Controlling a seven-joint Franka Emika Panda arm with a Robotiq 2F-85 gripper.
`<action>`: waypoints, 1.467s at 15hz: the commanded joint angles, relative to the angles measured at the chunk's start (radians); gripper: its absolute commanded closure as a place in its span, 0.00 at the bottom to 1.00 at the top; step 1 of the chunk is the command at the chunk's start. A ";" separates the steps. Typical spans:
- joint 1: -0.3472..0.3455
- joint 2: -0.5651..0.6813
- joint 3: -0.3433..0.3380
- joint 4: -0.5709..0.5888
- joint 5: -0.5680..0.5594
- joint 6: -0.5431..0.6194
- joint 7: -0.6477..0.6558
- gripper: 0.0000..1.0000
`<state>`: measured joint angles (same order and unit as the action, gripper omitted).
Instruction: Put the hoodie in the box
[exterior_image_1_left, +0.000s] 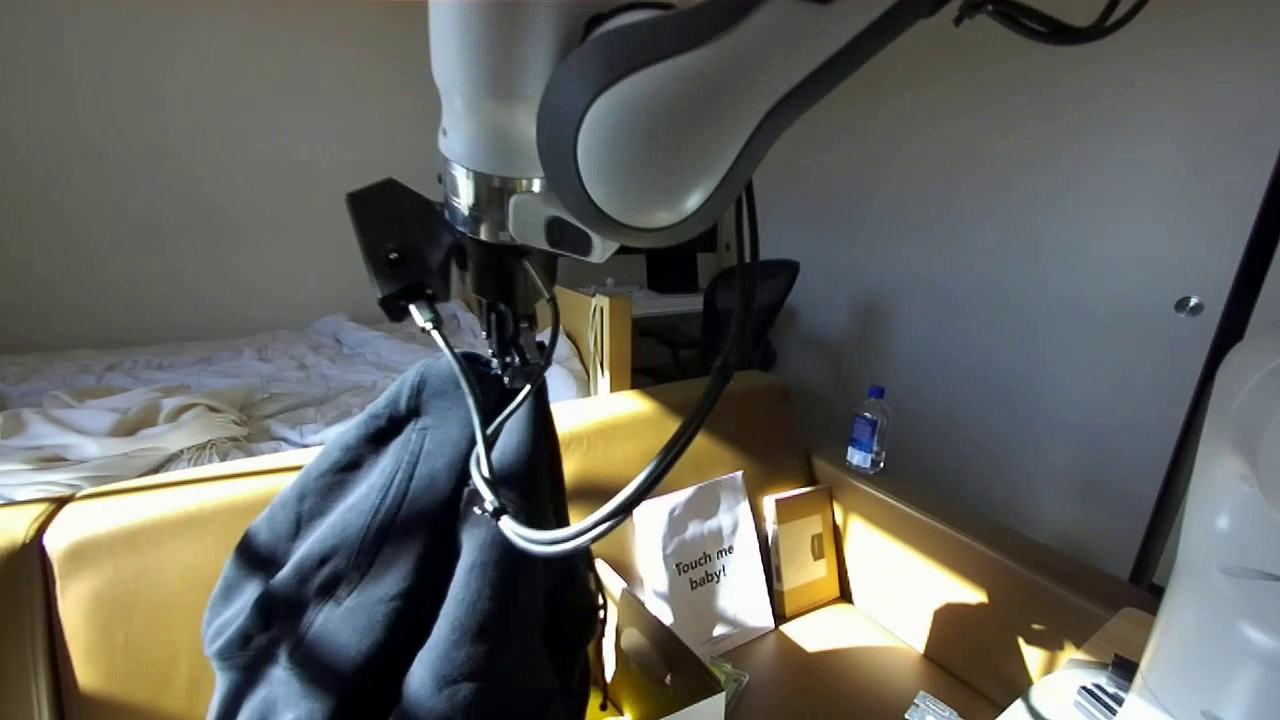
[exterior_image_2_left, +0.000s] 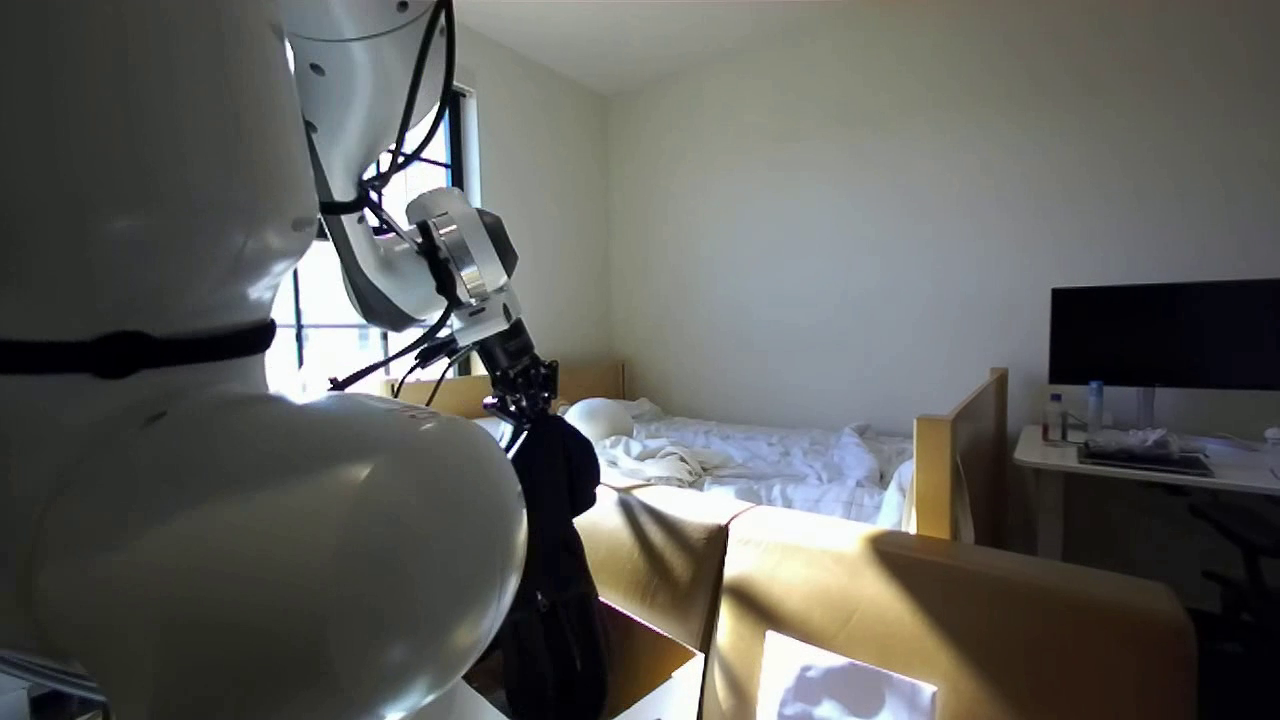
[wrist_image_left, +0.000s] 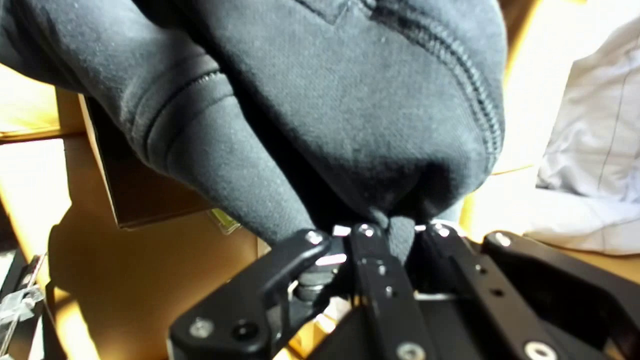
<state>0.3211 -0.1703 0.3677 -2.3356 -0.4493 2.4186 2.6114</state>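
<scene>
Jaws clenched on the dark hoodie (exterior_image_1_left: 350, 580) suspended it near the open box (exterior_image_1_left: 665, 655) before the tan sofa's backrest (exterior_image_2_left: 960, 620); whether its lower end entered was unclear.

Hoodie (exterior_image_1_left: 340, 560) dark blue-grey; hand (wrist_image_left: 402, 234) black; sofa (exterior_image_1_left: 140, 570) tan; bottle cap (exterior_image_1_left: 876, 392) blue.
</scene>
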 joint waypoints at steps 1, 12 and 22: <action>-0.259 -0.123 0.132 -0.155 0.080 0.012 0.000 0.97; -0.763 0.139 0.815 -0.036 0.352 0.151 -0.003 0.97; -0.667 0.237 0.785 -0.141 0.248 0.112 -0.006 0.97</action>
<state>-0.3896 0.0369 1.1816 -2.4673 -0.1353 2.5373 2.6056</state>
